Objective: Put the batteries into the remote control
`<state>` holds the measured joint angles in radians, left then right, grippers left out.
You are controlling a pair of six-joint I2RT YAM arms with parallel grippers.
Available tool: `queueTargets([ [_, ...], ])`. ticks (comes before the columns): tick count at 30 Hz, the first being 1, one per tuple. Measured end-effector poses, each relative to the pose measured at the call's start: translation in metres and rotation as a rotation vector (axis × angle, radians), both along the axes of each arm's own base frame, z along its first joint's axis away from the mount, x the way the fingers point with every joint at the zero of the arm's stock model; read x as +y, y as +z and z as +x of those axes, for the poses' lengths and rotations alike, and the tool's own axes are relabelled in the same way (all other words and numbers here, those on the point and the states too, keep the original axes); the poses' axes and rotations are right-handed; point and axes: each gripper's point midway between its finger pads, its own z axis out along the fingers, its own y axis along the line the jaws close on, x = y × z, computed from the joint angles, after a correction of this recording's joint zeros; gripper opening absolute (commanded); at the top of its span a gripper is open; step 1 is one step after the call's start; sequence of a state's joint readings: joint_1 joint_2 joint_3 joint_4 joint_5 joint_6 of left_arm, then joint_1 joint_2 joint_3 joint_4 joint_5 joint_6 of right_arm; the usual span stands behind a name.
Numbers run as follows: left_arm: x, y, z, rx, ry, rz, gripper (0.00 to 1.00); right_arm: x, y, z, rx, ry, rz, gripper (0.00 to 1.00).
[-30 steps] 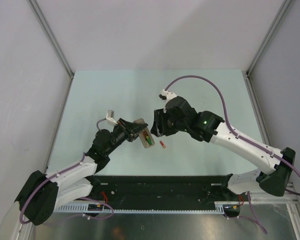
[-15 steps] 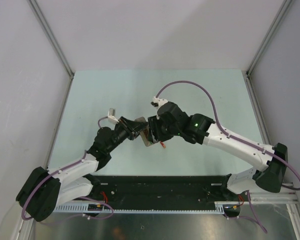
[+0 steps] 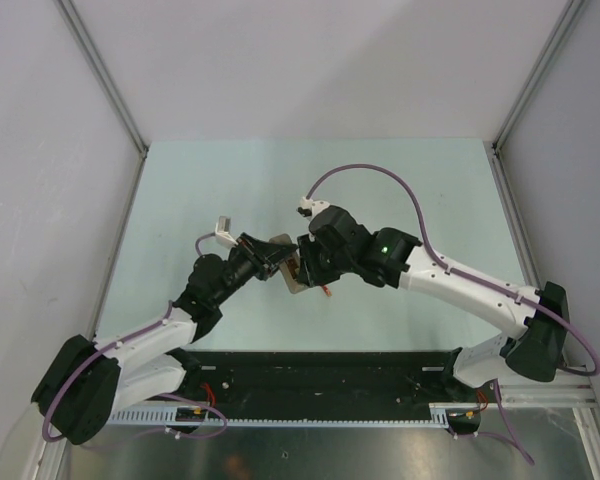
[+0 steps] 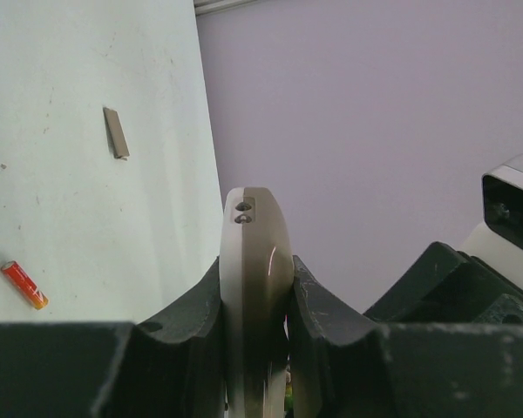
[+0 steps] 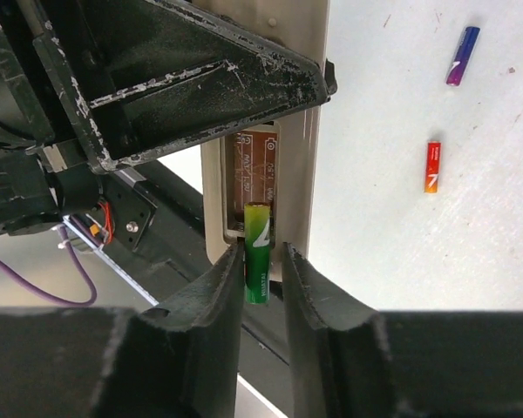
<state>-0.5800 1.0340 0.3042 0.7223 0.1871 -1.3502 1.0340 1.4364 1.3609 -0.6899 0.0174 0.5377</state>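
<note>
My left gripper (image 4: 256, 266) is shut on the remote control (image 4: 253, 226), holding it edge-on above the table; in the top view the left gripper (image 3: 265, 258) and the remote (image 3: 280, 243) are at the table's centre. The remote's (image 5: 298, 131) open battery bay faces my right gripper (image 5: 263, 257). A green battery (image 5: 257, 252) stands with its top end in the bay and its lower end sticking out between my right fingers. It touches the left finger; a gap shows on the right. A red battery (image 5: 432, 166) and a dark blue battery (image 5: 461, 56) lie on the table.
A small flat grey cover piece (image 4: 116, 133) lies on the pale table, beyond the red battery (image 4: 23, 285). The two arms meet nose to nose at mid-table, right gripper (image 3: 305, 268) against the remote. A black rail runs along the near edge (image 3: 320, 375).
My right gripper has moved left up to the remote's end, and its jaws have narrowed around the green battery. The left gripper has kept its hold on the remote.
</note>
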Motion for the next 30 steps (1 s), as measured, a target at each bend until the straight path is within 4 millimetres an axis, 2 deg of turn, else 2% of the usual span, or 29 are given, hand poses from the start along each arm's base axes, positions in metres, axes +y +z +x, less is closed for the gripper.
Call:
queueTargets([
  [3,0.000,-0.001,0.000,-0.002,0.000,0.006,0.00,-0.001,-0.003,0.001,-0.003,0.003,-0.013,0.00],
  [10,0.001,-0.001,0.000,-0.003,0.003,0.008,0.00,-0.008,0.000,0.009,-0.014,-0.022,-0.015,0.00],
  [15,0.008,0.008,0.002,-0.035,0.021,-0.005,0.00,-0.046,0.019,0.043,-0.069,-0.159,-0.005,0.00],
  [17,0.013,0.011,0.002,-0.046,0.034,-0.011,0.00,-0.063,0.019,0.061,-0.092,-0.218,-0.023,0.00],
  [18,0.015,0.012,0.002,-0.050,0.037,-0.013,0.00,-0.071,0.013,0.069,-0.096,-0.245,-0.042,0.00],
  [20,0.017,0.015,0.000,-0.061,0.033,-0.019,0.00,-0.083,-0.012,0.080,-0.080,-0.274,-0.105,0.00],
  [27,0.013,0.032,-0.021,-0.133,-0.055,-0.034,0.00,-0.098,-0.128,0.097,0.056,-0.259,-0.373,0.00],
  [30,0.013,0.037,-0.031,-0.171,-0.089,-0.036,0.00,-0.100,-0.154,0.101,0.076,-0.240,-0.431,0.00],
])
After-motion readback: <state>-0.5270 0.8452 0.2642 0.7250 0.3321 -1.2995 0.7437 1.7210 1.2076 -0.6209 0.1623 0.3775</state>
